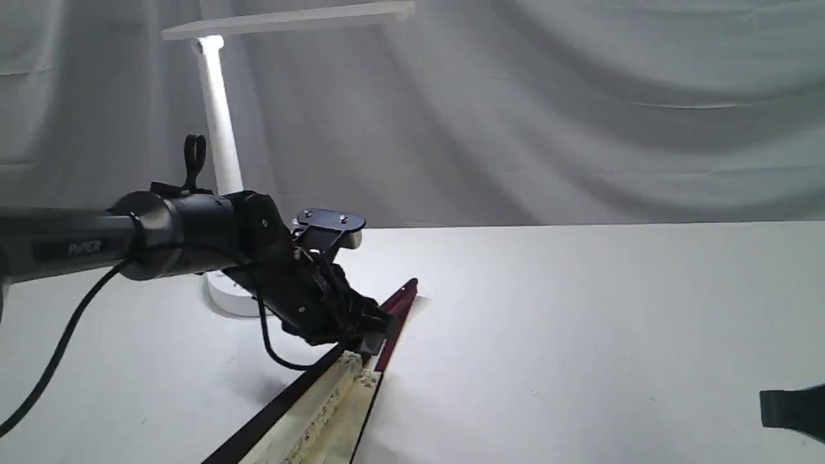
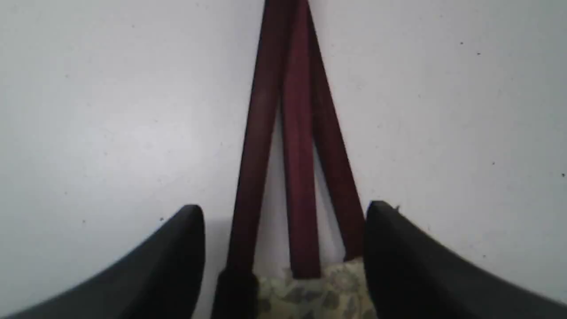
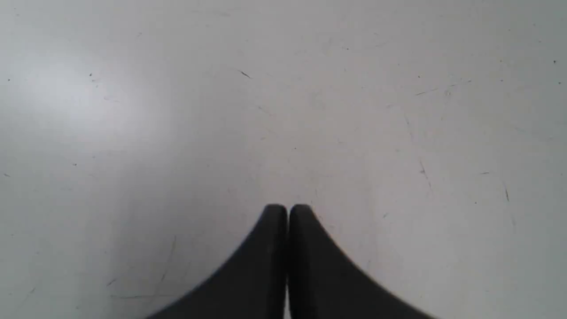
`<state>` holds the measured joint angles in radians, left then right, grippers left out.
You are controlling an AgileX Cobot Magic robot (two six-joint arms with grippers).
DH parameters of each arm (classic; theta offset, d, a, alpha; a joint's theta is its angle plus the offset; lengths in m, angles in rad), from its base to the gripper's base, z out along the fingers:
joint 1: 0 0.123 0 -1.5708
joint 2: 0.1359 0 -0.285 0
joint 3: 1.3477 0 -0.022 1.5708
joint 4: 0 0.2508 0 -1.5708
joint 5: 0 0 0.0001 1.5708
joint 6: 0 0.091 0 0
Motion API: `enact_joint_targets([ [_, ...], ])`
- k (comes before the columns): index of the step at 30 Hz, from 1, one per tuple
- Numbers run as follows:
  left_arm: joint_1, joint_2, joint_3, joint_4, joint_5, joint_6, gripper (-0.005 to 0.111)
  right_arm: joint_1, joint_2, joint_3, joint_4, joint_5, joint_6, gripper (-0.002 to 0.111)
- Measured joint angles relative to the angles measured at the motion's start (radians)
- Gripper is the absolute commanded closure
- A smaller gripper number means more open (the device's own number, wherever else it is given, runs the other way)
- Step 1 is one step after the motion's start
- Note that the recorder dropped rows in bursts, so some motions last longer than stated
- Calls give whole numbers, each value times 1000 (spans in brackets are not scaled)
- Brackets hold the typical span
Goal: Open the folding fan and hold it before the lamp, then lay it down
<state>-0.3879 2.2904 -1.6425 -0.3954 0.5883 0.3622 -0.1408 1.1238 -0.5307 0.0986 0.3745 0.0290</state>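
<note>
The folding fan (image 1: pixel 335 399) lies on the white table, slightly spread, its rivet end pointing toward the back. In the left wrist view three maroon ribs (image 2: pixel 299 177) fan apart above the patterned edge of the leaf (image 2: pixel 310 294). My left gripper (image 2: pixel 283 208) is open and low over the fan, one finger (image 2: pixel 177 261) on each side of the ribs; the exterior view shows this left gripper (image 1: pixel 380 325) where the ribs meet the leaf. The lamp (image 1: pixel 219 129) stands behind the left arm, its light bar (image 1: pixel 290 19) lit. My right gripper (image 3: pixel 288 208) is shut and holds nothing.
The lamp's round base (image 1: pixel 225 298) sits just behind the left wrist. A dark piece of the right arm (image 1: pixel 796 409) shows at the right edge. Grey cloth (image 1: pixel 580 109) hangs behind the table (image 1: pixel 580 322).
</note>
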Motion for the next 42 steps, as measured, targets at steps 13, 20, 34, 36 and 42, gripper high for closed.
enact_joint_targets([
  [13,0,45,-2,-17,-21,246,54,0,0,0,0,0,0,108],
  [20,0,45,-9,-28,-2,526,54,0,0,0,0,0,0,108],
  [34,0,52,-11,-299,59,1173,67,0,0,0,0,0,0,108],
  [36,0,52,-9,-338,79,1267,71,0,0,0,0,0,0,108],
  [42,0,52,-9,-388,99,1430,63,0,0,0,0,0,-2,108],
])
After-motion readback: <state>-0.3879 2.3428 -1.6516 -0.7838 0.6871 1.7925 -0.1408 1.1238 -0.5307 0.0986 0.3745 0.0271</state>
